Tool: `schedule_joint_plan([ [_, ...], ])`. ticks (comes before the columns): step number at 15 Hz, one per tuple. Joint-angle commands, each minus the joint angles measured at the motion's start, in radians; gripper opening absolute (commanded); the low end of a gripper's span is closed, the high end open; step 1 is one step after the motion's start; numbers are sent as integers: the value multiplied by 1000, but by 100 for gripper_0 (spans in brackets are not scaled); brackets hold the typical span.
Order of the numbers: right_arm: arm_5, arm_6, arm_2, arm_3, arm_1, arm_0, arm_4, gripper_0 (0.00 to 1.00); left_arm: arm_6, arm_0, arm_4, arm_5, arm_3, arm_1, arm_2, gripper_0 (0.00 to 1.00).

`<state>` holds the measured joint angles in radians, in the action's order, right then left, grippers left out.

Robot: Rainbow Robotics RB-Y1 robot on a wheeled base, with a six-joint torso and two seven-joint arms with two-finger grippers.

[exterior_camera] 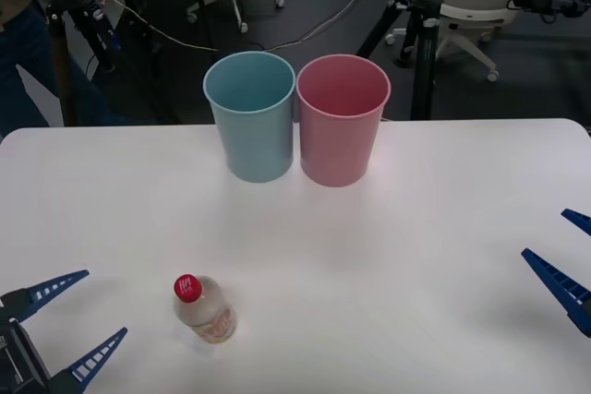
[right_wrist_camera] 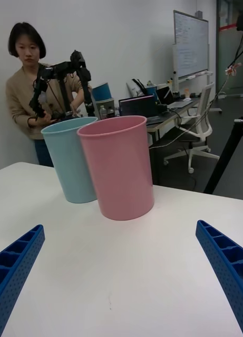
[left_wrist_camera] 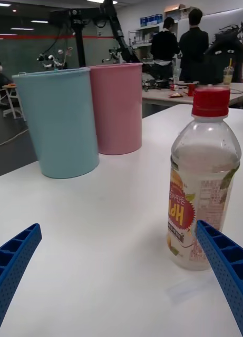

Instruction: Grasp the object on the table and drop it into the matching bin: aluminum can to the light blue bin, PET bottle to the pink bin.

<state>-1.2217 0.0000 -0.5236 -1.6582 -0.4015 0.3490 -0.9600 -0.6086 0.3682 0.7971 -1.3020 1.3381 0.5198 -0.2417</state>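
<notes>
Standing upright on the white table (exterior_camera: 443, 228), near its front left part: bottle (exterior_camera: 205, 309), clear plastic, red cap, pale label with red and yellow print. Just beside it, to the left: left gripper (exterior_camera: 76, 320), fingers spread wide, not touching, holding nothing. Well behind, at the far middle of the table: light blue bin (exterior_camera: 250, 117) and pink bin (exterior_camera: 341, 120), upright, side by side, touching or nearly so. At the right edge: right gripper (exterior_camera: 565, 251), fingers wide apart, holding nothing.

Bottle (exterior_camera: 205, 309) stands before two side-by-side bins (exterior_camera: 295, 117).
</notes>
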Motion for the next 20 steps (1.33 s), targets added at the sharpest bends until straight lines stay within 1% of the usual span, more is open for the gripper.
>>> schedule_joint_plan([
  [1, 0, 0, 0, 0, 0, 0, 0, 100, -22, -22, 7, 1, -20, 8, 62, 100],
  [5, 0, 0, 0, 0, 0, 0, 0, 100, -56, -51, 22, 27, -24, 6, 148, 100],
  [9, 0, 0, 0, 0, 0, 0, 0, 100, -71, -97, 39, 76, -24, 6, 246, 100],
  [15, 0, 0, 0, 0, 0, 0, 0, 100, -65, -157, 40, 119, -24, 6, 331, 100],
  [16, 0, 0, 0, 0, 0, 0, 0, 100, -65, -166, 40, 128, -25, -4, 340, 100],
  [20, 0, 0, 0, 0, 0, 0, 0, 100, -59, -210, 42, 198, -25, -21, 395, 100],
])
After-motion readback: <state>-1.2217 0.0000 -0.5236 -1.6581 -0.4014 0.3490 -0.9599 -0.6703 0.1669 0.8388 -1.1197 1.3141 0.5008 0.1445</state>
